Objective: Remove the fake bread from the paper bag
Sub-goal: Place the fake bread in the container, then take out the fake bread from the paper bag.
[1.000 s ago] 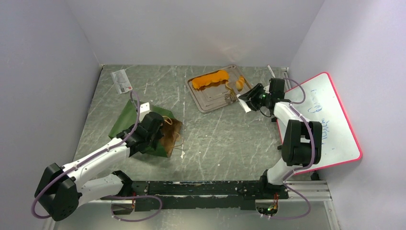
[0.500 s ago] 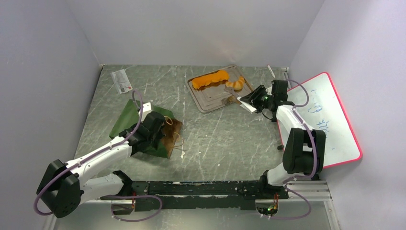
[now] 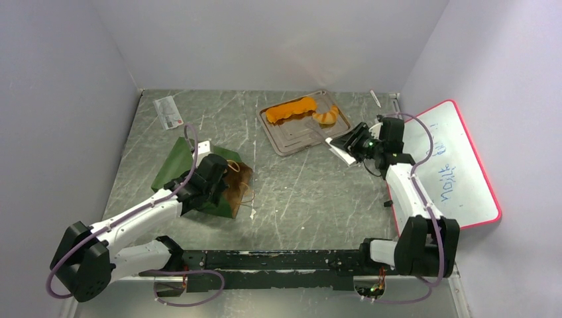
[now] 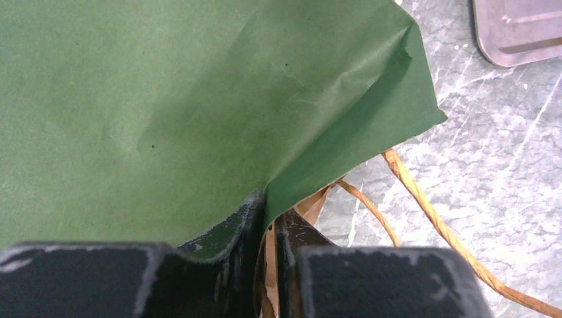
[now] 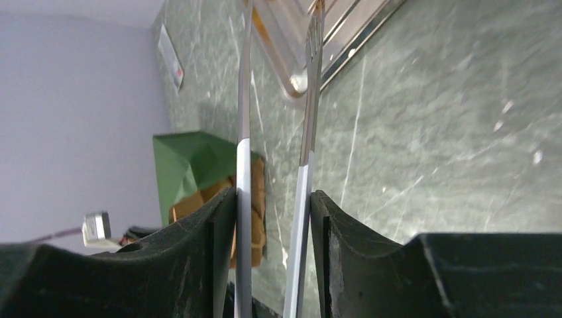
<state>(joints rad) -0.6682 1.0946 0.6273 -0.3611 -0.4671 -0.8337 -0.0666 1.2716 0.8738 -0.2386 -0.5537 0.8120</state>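
Note:
The dark green paper bag [image 3: 177,164] lies on its side at the left, its brown mouth and cord handles [image 3: 240,185] facing right. My left gripper [image 3: 213,180] is shut on the bag's mouth edge [image 4: 318,126], with the paper pinched between the jaws [image 4: 268,215]. On the grey tray [image 3: 295,138] lie a long orange baguette [image 3: 291,109] and a croissant [image 3: 326,117]. My right gripper [image 3: 352,140] is shut on metal tongs [image 3: 326,135], whose empty tips [image 5: 311,40] hover at the tray's near edge. Any bread inside the bag is hidden.
A whiteboard with a red rim [image 3: 450,165] lies at the right edge under the right arm. A small card [image 3: 168,112] lies at the far left and a pen [image 3: 375,98] at the far right. Walls close in the table on three sides.
The tongs let go of the croissant onto the tray. My right arm has drawn back toward the right and near side. The left gripper and bag have barely moved.

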